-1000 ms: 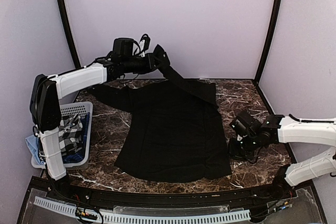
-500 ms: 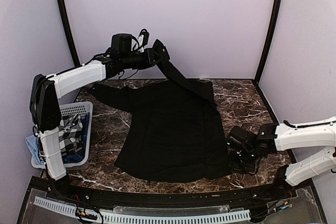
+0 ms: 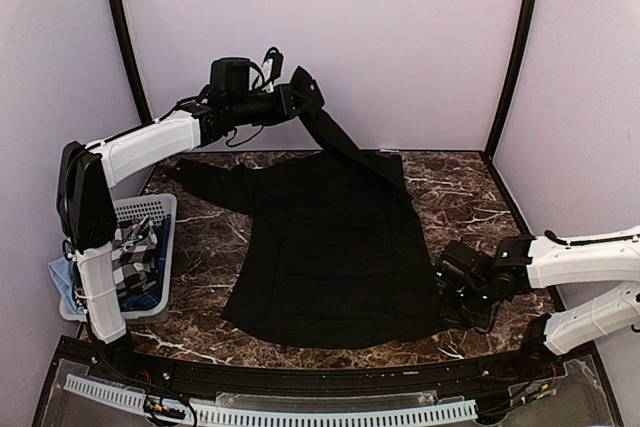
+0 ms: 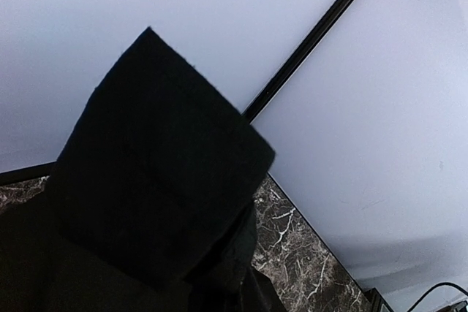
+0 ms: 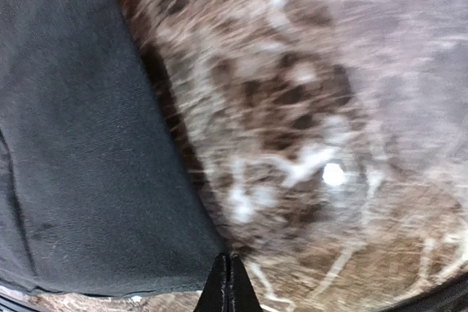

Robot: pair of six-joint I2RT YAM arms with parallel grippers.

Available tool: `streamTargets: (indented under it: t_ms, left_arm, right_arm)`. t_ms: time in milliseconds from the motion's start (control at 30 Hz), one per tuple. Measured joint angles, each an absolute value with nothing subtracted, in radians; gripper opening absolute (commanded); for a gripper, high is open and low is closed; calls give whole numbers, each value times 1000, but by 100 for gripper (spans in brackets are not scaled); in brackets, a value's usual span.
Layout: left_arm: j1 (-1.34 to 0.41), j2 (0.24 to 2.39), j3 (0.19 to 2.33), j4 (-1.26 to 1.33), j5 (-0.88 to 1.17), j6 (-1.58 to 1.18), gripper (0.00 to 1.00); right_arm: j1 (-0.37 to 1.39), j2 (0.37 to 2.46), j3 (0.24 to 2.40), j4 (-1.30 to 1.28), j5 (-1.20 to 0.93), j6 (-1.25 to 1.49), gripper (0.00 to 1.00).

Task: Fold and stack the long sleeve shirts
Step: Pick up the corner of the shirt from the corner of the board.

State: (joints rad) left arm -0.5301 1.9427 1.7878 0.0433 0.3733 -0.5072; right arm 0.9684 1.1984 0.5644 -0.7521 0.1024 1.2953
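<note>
A black long sleeve shirt (image 3: 330, 247) lies spread on the marble table (image 3: 470, 197), with one sleeve pulled up to the back left. My left gripper (image 3: 298, 99) is raised above the table's far edge and shut on that sleeve's cuff. In the left wrist view the black cuff (image 4: 153, 180) covers the fingers. My right gripper (image 3: 444, 299) is low at the shirt's near right corner. In the right wrist view its fingertips (image 5: 228, 275) are pressed together right beside the hem corner (image 5: 183, 253), and no cloth shows between them.
A white slatted basket (image 3: 160, 203) stands at the table's left edge beside the left arm's base, holding checkered and blue cloth (image 3: 135, 252). Walls close the back and sides. Bare marble shows right of the shirt.
My right gripper has slid down to the shirt's near right corner and closed. My left gripper has lifted the sleeve slightly up.
</note>
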Motion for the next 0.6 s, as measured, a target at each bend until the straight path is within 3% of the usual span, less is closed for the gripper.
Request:
streamTargets:
  t_ms: [300,600]
  left_arm:
    - [-533,1979,1826,65,385,-558,0]
    - [-541,2037,1908,51,355,-553,0]
  right_arm:
    - [826,936,590,-921,120,1280,0]
    - [881,1050,755,-957,148,1167,0]
